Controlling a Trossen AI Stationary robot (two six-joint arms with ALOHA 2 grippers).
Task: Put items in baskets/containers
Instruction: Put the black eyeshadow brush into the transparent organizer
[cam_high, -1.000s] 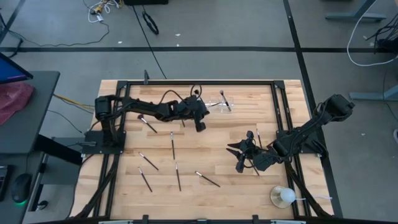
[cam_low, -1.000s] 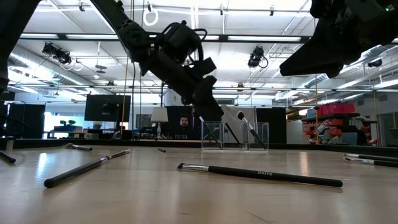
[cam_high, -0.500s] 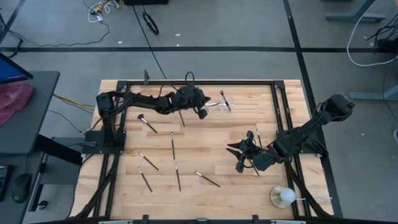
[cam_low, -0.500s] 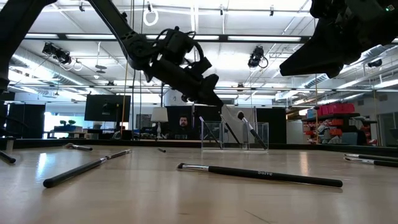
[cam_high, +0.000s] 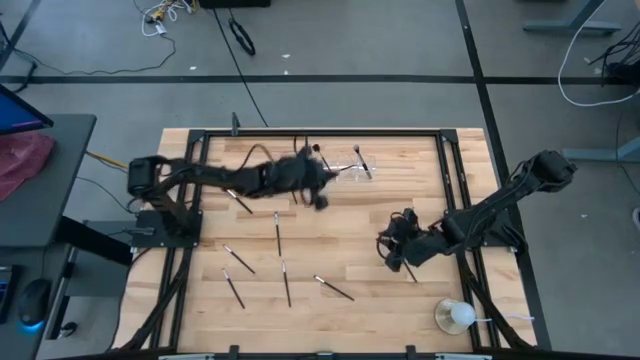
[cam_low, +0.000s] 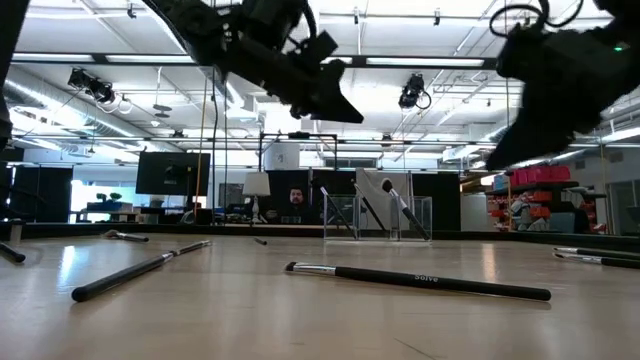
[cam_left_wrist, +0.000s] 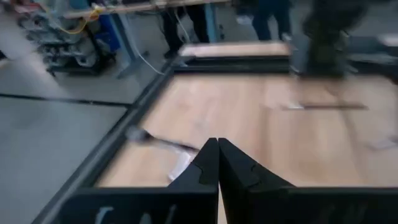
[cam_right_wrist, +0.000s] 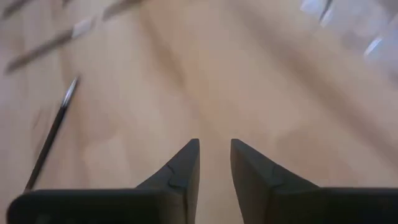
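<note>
While the left gripper (cam_high: 320, 195) hangs above the far middle of the table (cam_high: 340, 260), its two fingers (cam_left_wrist: 208, 165) are pressed flat together with nothing between them. It sits just beside the clear organizer (cam_high: 352, 168), which stands near the far edge and already holds three brushes (cam_low: 400, 210) leaning upright in its compartments. The right gripper (cam_high: 392, 250) is over the right half of the table, fingers (cam_right_wrist: 186, 165) a little apart and empty, close to a brush (cam_high: 408, 268) lying on the wood below it; whether it touches that brush cannot be told. Seven more brushes lie loose on the left and middle of the table, apart from one another: one (cam_high: 238, 202) near the left arm, one partly under the left gripper, one (cam_high: 277, 232) in the middle, and four nearer the front, among them a long one (cam_high: 333, 288). A white ball on a clear base (cam_high: 456, 316) stands at the front right corner. In the low view a person (cam_low: 295, 200) sits far behind the table
</note>
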